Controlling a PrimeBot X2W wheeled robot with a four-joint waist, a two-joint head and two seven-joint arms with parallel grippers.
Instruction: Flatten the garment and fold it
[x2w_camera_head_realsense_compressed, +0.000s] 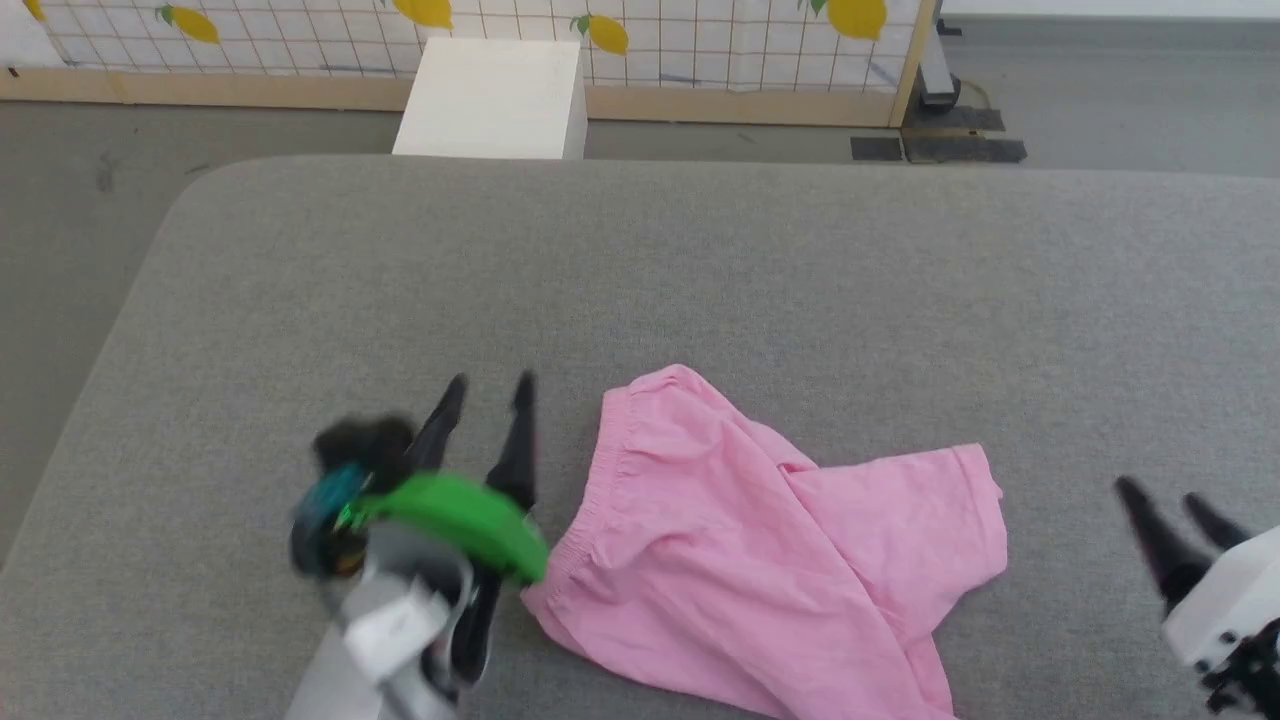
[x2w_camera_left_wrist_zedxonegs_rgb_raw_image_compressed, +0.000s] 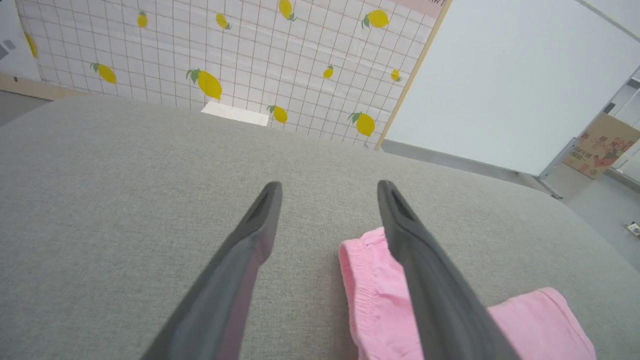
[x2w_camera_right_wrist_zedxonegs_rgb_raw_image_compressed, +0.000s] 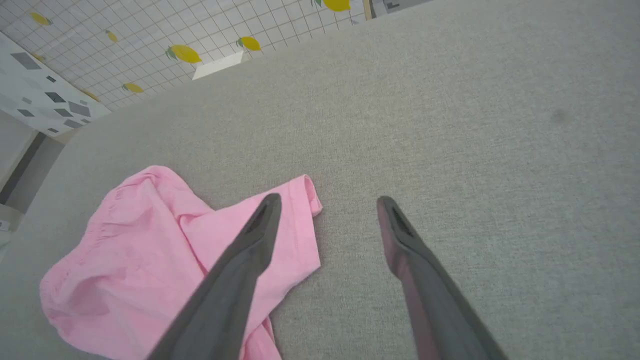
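The left tool (x2w_camera_head_realsense_compressed: 490, 390) has its two dark fingers spread apart and empty, just beside the gathered waistband of the garment (x2w_camera_head_realsense_compressed: 760, 540) on a grey cloth-covered bench (x2w_camera_head_realsense_compressed: 700, 260). The right tool (x2w_camera_head_realsense_compressed: 1160, 495), its fingers also spread and holding nothing, is near the garment's opposite side, by a leg hem. The pink garment lies rumpled on the bench between the two tools, its legs overlapping.

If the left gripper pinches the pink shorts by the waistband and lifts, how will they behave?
Probably floppy: the shorts lie creased with one leg folded over. Likely light, since the cloth looks thin. The gathered waistband beside the open left gripper should give a thicker pinch.
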